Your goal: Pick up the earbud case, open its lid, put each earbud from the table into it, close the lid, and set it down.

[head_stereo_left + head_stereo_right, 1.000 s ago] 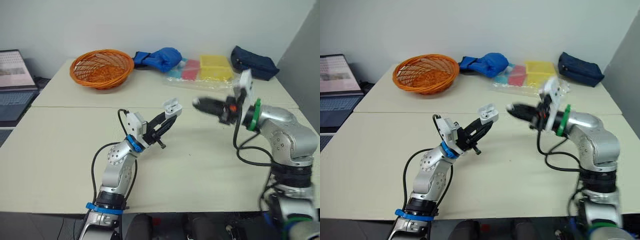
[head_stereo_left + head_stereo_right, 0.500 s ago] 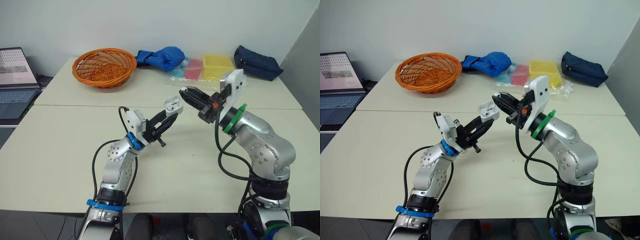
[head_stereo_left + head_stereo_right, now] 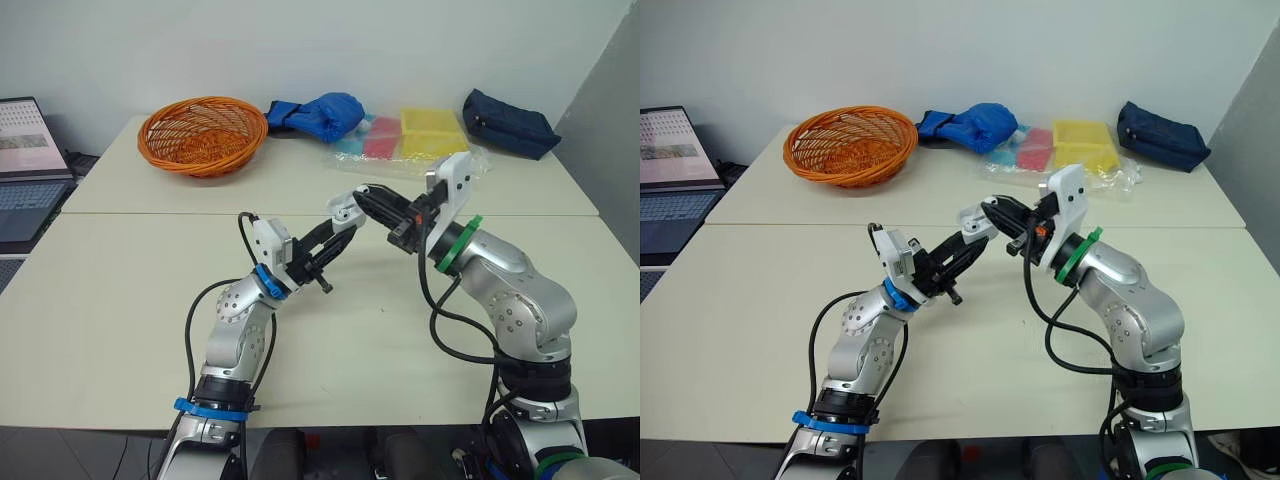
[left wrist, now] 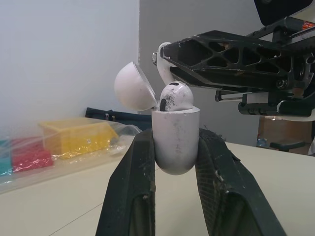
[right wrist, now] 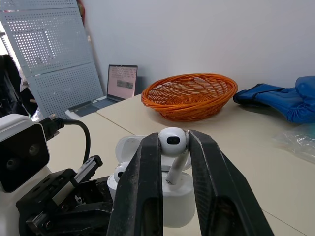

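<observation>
A robot's left gripper (image 3: 335,233) holds a white earbud case (image 4: 175,132) upright in the air above the middle of a pale table (image 3: 120,290). Its two black fingers are closed against the sides of the case. The lid (image 4: 132,89) is swung open and tilted back. A first earbud (image 4: 176,96) sits in the case with its rounded head poking above the rim; its stem is hidden inside. The right gripper (image 3: 365,194) reaches in from the robot's right, directly above the open case, with its fingers pinched narrowly on the head of a second earbud (image 5: 172,138). That earbud's stem points down to the case's opening, but how deep it sits cannot be made out. In the head views the case is tiny and partly covered by the right fingertips. In the left wrist view the second earbud is mostly hidden behind a right finger. Along the far side of the table lie an orange wicker basket (image 3: 203,132), a blue cloth bundle (image 3: 318,115), a clear bag (image 3: 430,135) of yellow and pink items, and a dark blue pouch (image 3: 508,125). A laptop (image 3: 25,165) at the robot's left is cut off by the frame's edge. In the right wrist view a grey perforated board (image 5: 44,54) stands near the laptop.
</observation>
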### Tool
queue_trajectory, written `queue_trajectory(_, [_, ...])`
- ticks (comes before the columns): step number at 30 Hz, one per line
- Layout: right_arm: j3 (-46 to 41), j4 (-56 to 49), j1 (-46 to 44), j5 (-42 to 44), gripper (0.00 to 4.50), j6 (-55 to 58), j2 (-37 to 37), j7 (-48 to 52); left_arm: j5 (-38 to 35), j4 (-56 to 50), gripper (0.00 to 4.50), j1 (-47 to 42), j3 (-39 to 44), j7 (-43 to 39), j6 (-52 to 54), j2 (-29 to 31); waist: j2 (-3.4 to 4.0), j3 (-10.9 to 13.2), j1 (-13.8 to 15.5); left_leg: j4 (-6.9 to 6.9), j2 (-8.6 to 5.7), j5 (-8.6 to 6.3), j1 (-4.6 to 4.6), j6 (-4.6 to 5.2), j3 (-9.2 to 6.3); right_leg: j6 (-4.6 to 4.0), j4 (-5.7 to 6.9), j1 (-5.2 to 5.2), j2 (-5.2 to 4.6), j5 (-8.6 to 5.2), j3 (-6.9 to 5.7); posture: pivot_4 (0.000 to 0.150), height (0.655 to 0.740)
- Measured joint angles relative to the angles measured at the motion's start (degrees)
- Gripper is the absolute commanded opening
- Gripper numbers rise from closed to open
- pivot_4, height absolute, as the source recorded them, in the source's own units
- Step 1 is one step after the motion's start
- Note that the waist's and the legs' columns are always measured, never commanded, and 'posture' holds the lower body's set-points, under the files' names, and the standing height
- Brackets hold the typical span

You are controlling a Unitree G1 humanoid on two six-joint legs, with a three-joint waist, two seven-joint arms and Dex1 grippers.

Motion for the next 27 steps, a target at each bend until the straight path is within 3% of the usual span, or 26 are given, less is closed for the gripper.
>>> queue_trajectory(20, [3.6,2.1,0.0,-2.0,0.41,-3.8,-3.7,0.6,0.0,-0.4,0.74,0.0,-0.1,0.2,1.3,0.0,0.0,0.0,0.0,-0.01,0.0,0.0,-0.16,0.0,0.01,0.0,0.0,-0.18,0.0,0.0,0.01,0.15,0.74])
queue_trajectory(25, [4.1,3.0,0.1,-2.4,2.01,-4.4,-4.3,0.9,0.0,-0.8,0.74,0.0,0.0,0.4,1.6,0.0,0.0,0.0,0.0,-0.01,0.0,0.0,-0.17,0.0,0.01,0.0,0.0,-0.18,0.0,0.0,0.01,0.15,0.74])
queue_trajectory(27, [4.1,3.0,0.0,-2.4,2.01,-4.7,-4.5,1.0,0.0,-1.0,0.74,0.0,0.0,0.4,1.7,0.0,0.0,0.0,0.0,-0.01,0.0,0.0,-0.17,0.0,0.01,0.0,0.0,-0.19,0.0,0.0,0.01,0.15,0.74])
